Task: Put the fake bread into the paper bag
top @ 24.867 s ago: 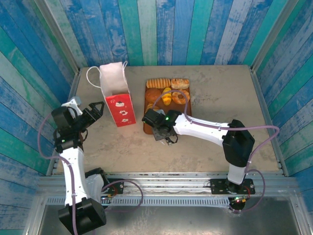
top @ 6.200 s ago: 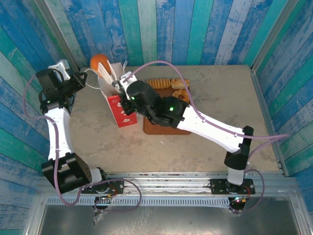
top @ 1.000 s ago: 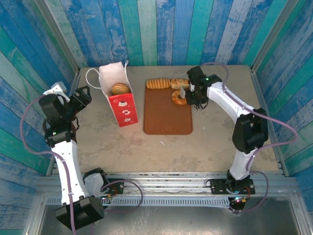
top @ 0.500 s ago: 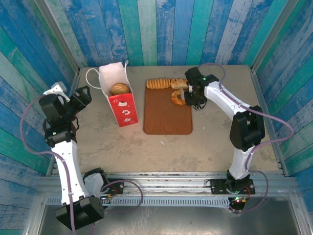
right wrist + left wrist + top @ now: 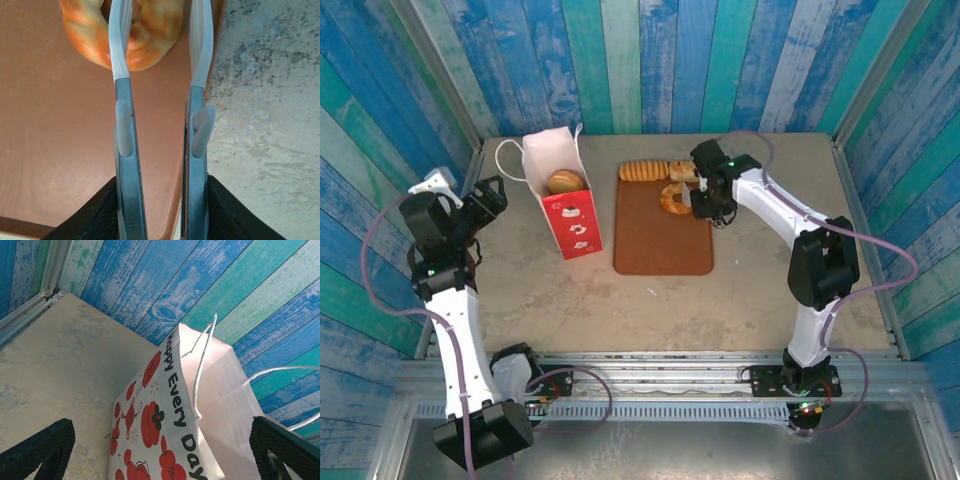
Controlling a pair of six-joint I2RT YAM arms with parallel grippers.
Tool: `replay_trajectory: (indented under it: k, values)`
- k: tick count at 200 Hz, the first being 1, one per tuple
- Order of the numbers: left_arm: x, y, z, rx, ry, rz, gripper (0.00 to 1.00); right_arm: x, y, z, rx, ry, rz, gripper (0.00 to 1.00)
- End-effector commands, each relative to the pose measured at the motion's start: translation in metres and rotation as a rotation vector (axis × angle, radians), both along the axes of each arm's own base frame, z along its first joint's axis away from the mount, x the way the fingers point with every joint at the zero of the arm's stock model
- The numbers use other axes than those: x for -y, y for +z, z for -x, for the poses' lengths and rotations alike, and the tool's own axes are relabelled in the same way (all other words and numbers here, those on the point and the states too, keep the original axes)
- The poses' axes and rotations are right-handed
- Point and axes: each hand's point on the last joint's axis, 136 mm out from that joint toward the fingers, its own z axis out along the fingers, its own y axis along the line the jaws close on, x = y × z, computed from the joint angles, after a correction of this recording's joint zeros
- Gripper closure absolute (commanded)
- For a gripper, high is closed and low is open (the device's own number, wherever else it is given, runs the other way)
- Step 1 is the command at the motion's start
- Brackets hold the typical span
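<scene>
Blue planks surround the bench point(image 5: 770, 260). Over the brown tray point(image 5: 660, 240), the right pincer point(image 5: 698, 200) holds open tongs around one side of the ring doughnut point(image 5: 145, 35). The left pincer point(image 5: 488, 200) is spread near the paper bag point(image 5: 570, 218), which holds a bun point(image 5: 565, 182).

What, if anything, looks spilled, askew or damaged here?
Nothing stands out. The bag stands upright with a bun in its mouth. Two loaves lie at the far end of the tray. The right gripper holds open tongs around one side of the doughnut, which lies on the tray.
</scene>
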Motion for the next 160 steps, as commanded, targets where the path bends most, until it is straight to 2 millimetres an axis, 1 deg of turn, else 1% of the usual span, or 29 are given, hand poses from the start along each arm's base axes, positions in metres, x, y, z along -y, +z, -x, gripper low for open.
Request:
replay_trajectory:
  k: [1, 22, 47, 65, 97, 106, 121, 132, 160]
  values:
    - [-0.003, 0.007, 0.0, 0.028, 0.01, -0.031, 0.06, 0.005, 0.011, -0.009, 0.037, -0.008, 0.039, 0.57]
    - [-0.004, 0.007, -0.001, 0.028, 0.01, -0.03, 0.06, 0.006, 0.002, -0.011, 0.021, -0.007, 0.053, 0.57]
    - [-0.003, 0.008, 0.0, 0.028, 0.009, -0.033, 0.06, 0.001, -0.01, -0.011, -0.01, 0.001, 0.041, 0.57]
    - [-0.003, 0.009, 0.0, 0.03, 0.01, -0.034, 0.06, -0.005, -0.014, -0.009, -0.027, 0.009, 0.014, 0.57]
    - [-0.001, 0.012, 0.0, 0.039, -0.004, -0.032, 0.06, -0.006, -0.02, -0.004, -0.046, 0.008, 0.001, 0.59]
    - [-0.001, 0.013, -0.001, 0.041, -0.006, -0.032, 0.06, -0.007, -0.019, -0.003, -0.048, 0.01, -0.005, 0.61]
    - [0.0, 0.015, -0.001, 0.043, -0.007, -0.034, 0.06, -0.007, -0.017, -0.002, -0.047, 0.012, -0.01, 0.66]
    - [-0.001, 0.016, -0.001, 0.044, -0.005, -0.033, 0.06, -0.008, -0.012, -0.002, -0.037, 0.013, -0.021, 0.72]
    - [-0.004, 0.024, 0.001, 0.051, 0.014, -0.054, 0.06, -0.006, 0.009, 0.0, 0.01, 0.004, -0.039, 0.83]
